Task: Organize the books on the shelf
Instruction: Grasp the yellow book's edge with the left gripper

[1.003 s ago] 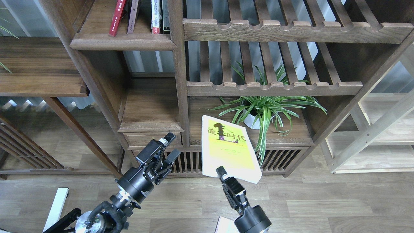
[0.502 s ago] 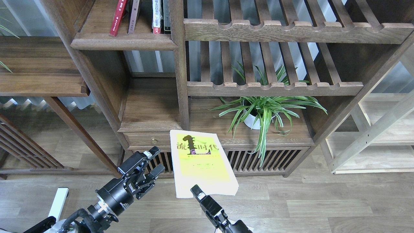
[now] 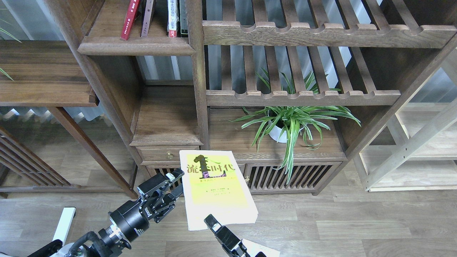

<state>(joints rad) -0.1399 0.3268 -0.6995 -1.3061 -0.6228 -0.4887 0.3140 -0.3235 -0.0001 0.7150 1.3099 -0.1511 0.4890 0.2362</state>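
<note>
— What sort of place is this?
— A living room or study in a home, by the look of it. A tall dark wooden bookcase (image 3: 200, 89) fills the view, with a few upright books (image 3: 153, 18) on a top shelf (image 3: 135, 46).
— Anything else homely?
— A potted spider plant (image 3: 291, 121) on the cabinet, a small drawer (image 3: 167, 155) with a brass knob, wood-plank floor (image 3: 357, 228), pale shelving (image 3: 421, 150) at the right.

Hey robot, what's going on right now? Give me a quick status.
Right gripper shut on yellow-green book, held up flat. Left gripper open beside its left edge. Shelf ahead, potted plant off right.
</note>
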